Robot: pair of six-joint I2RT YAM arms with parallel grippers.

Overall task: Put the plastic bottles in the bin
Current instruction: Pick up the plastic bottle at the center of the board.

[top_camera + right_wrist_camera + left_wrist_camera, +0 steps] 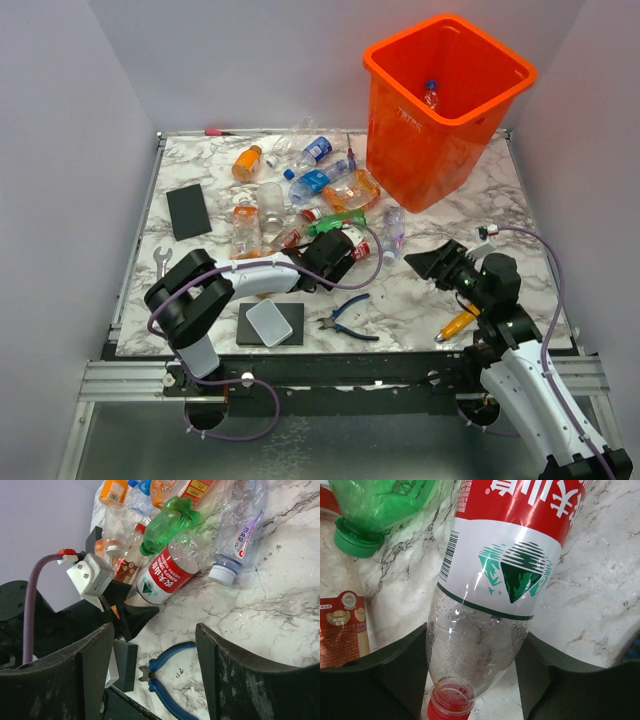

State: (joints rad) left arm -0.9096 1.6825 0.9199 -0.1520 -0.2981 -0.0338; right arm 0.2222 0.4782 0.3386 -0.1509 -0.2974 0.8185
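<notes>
Red-labelled bottle point(490, 605) lies at the middle of the marble table point(600, 580), its shoulder pinched between the half-closed jaws of the left gripper point(472, 647). Clear, thin-walled and empty, it is probably light, slippery and crushable; the stiffer neck suits gripping. Right gripper point(152, 645) hangs part-open, empty.

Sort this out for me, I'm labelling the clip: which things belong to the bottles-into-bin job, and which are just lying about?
Job: orange bin; bottle already inside it; red-labelled bottle in the left gripper; green bottle; orange bottle.
Lying about: blue-handled pliers; orange-handled screwdriver; wrench; black pad.
</notes>
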